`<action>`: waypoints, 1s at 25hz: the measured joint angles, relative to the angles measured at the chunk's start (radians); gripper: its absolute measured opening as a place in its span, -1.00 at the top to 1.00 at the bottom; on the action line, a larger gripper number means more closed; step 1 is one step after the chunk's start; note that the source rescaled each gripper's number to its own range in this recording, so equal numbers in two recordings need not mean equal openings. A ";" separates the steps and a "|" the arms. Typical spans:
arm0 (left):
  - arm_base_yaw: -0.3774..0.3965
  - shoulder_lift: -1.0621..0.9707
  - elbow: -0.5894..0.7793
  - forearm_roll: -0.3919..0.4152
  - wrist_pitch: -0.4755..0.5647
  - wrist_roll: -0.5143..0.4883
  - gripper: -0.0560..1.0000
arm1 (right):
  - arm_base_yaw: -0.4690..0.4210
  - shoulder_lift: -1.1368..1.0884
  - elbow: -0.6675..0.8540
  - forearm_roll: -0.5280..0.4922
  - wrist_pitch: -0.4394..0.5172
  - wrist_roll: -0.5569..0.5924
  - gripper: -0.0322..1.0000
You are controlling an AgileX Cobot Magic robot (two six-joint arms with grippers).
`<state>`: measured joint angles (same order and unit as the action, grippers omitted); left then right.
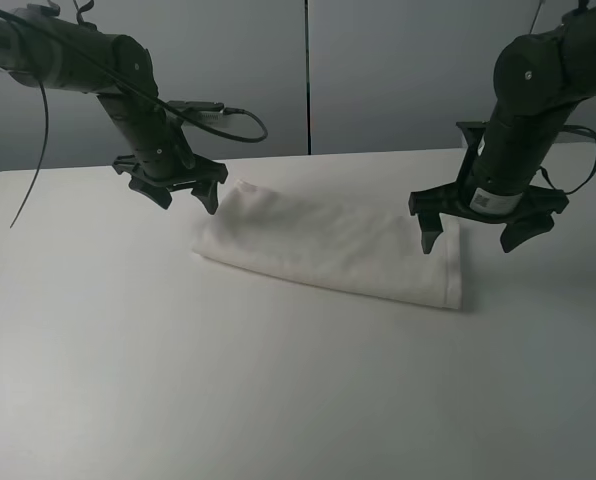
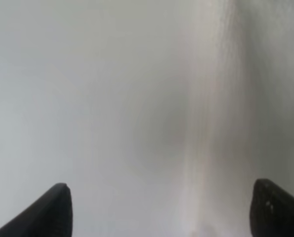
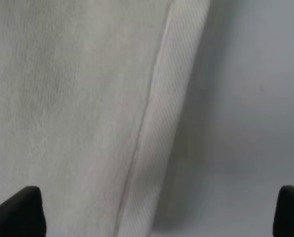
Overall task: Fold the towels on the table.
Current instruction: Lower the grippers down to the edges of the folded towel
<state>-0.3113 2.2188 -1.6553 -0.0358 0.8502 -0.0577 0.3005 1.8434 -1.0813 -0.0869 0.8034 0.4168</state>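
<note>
The white towel [image 1: 333, 245] lies folded into a long band on the white table [image 1: 228, 390], slanting from the back left to the front right. My left gripper [image 1: 186, 197] is open and empty, hovering just above the towel's left end. My right gripper [image 1: 478, 235] is open and empty, hovering over the towel's right end. The left wrist view shows blurred cloth [image 2: 245, 98] beside bare table [image 2: 63, 98]. The right wrist view shows the towel [image 3: 63, 98] with its woven stripe band [image 3: 171, 113] along the edge, and table [image 3: 255, 123] beyond.
A grey panelled wall [image 1: 378, 70] stands behind the table's back edge. A black cable [image 1: 233, 125] loops off the left arm above the table.
</note>
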 joint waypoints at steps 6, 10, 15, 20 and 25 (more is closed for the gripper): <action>0.000 0.061 -0.077 0.007 0.024 0.004 -0.86 | 0.000 0.000 -0.002 0.000 0.000 -0.010 -1.00; 0.000 0.100 -0.122 0.008 0.048 0.007 -0.86 | 0.000 0.000 -0.002 0.000 0.000 -0.010 -1.00; 0.000 0.138 -0.163 0.010 0.078 0.024 -0.84 | 0.000 0.000 -0.002 0.000 0.000 -0.010 -1.00; 0.000 0.167 -0.183 0.019 0.096 0.030 -0.84 | 0.000 0.000 -0.002 0.000 0.000 -0.010 -1.00; 0.000 0.168 -0.193 0.066 0.113 0.030 -0.84 | 0.000 0.000 -0.002 0.030 0.002 -0.012 -1.00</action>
<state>-0.3113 2.3868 -1.8484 0.0298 0.9630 -0.0278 0.3005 1.8434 -1.0837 -0.0569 0.8053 0.4048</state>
